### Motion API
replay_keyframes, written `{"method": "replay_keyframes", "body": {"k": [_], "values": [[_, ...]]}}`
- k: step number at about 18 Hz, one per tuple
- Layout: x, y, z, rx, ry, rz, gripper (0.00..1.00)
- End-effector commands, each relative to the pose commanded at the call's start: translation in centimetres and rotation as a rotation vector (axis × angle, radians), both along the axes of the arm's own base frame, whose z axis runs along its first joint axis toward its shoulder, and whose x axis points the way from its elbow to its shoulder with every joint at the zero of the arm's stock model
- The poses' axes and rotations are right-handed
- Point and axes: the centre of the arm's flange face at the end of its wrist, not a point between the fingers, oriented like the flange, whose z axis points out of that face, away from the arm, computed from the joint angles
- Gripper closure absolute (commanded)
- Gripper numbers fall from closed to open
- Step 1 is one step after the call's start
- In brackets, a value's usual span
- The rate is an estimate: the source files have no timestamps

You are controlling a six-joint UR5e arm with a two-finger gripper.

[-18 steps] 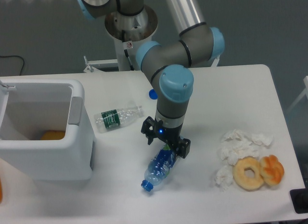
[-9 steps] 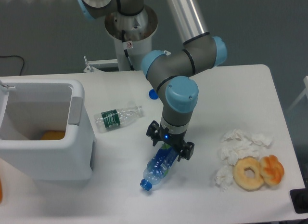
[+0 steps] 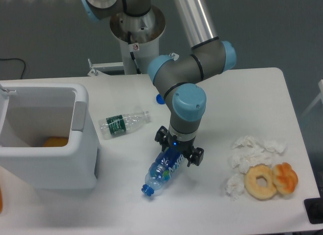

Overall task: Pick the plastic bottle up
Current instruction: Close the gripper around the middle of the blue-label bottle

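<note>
- Bottle (image 3: 161,169) lies tilted on the bench (image 3: 242,93), cap end toward the front edge, base end under the gripper (image 3: 179,149).
- Jaws straddle the bottle's upper end, one black finger on each side; they are open, not clamped on it.
- Bin (image 3: 48,136), white and open-topped, stands well to the bottle's left, with bare bench between them; something orange (image 3: 54,142) lies inside it.
- Green-label bottle (image 3: 123,123) lies up and left of the bottle, apart from it, near the bin's right wall.
- Blue cap (image 3: 160,98) sits beyond the bottle, partly behind the arm.
- Crumpled tissues (image 3: 250,154), a doughnut (image 3: 261,181) and a pastry (image 3: 285,177) sit to the bottle's right, near the bench's right edge, with open bench between.
- Front edge runs close below the bottle's cap.
</note>
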Motion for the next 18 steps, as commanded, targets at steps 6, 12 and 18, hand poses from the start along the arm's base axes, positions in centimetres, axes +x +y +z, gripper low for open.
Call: {"method": "replay_keyframes", "body": {"k": [6,12,18], "values": [[1.2,0.5,-1.7,-0.049,0.001,-0.024,0.0],[1.5,0.6,-1.9,-0.053,-0.002,-0.027,0.0],[1.4,0.6,-2.2,-0.061,-0.001,-0.028,0.0]]}}
